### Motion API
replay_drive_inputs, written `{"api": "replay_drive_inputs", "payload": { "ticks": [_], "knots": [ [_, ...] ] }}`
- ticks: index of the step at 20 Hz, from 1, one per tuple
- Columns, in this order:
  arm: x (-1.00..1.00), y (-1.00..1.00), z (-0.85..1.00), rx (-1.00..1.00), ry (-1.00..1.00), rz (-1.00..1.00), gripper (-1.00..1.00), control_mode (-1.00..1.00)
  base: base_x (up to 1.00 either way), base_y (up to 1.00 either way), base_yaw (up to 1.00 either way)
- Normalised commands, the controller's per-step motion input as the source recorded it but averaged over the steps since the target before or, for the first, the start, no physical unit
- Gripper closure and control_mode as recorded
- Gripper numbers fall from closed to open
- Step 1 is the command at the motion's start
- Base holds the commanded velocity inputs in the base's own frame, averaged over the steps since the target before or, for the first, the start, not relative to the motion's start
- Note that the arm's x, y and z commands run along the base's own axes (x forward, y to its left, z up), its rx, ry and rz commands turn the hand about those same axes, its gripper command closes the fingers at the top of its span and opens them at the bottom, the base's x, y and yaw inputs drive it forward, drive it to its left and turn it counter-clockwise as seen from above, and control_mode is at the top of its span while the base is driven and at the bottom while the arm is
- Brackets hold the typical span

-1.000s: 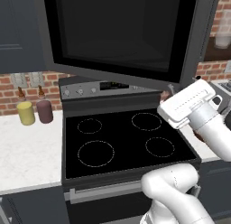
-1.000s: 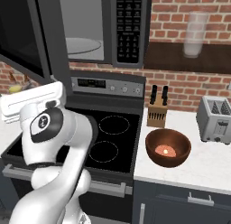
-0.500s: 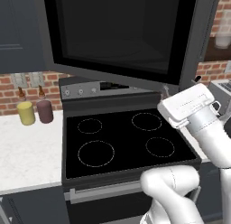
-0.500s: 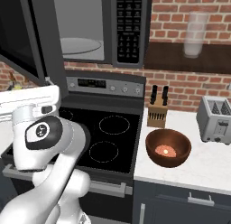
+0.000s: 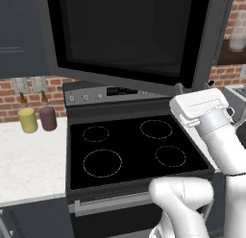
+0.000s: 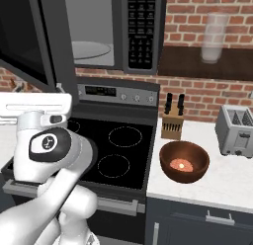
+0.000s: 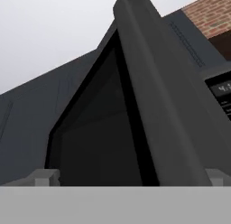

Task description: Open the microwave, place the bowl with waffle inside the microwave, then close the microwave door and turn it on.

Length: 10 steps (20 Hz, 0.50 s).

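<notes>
The microwave (image 6: pixel 116 26) hangs above the stove, its grey cavity and glass turntable (image 6: pixel 89 49) exposed. The microwave door (image 5: pixel 129 38) is swung wide open toward me and shows again as a dark slab (image 6: pixel 29 39) on the left. My gripper (image 5: pixel 194 86) sits just under the door's free lower corner, open. In the hand view the door's edge (image 7: pixel 153 96) rises between the gripper's (image 7: pixel 131 178) spread fingertips. The reddish-brown bowl (image 6: pixel 197 157) stands on the counter right of the stove. An orange waffle piece (image 6: pixel 181 164) lies inside it.
The black stove (image 5: pixel 129 148) with four burner rings lies below the door. A knife block (image 6: pixel 173 125) and a toaster (image 6: pixel 236 130) stand behind the bowl. A yellow jar (image 5: pixel 28 120) and a maroon jar (image 5: pixel 47 118) sit on the left counter. A glass (image 6: pixel 212 36) rests on the shelf.
The fingers have spread wider. The hand has shifted slightly under the door's corner. The door stays wide open, and the bowl has not moved.
</notes>
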Motion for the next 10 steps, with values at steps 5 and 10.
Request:
{"api": "replay_drive_inputs", "payload": {
  "ticks": [5, 10],
  "knots": [
    [-0.12, -1.0, 0.34, 0.13, -0.25, -0.31, -1.0, -1.0, 0.0, 0.0, 0.0],
    [-0.48, -1.0, 0.27, 0.3, -0.45, -0.1, -1.0, -1.0, 0.0, 0.0, 0.0]
  ]
}}
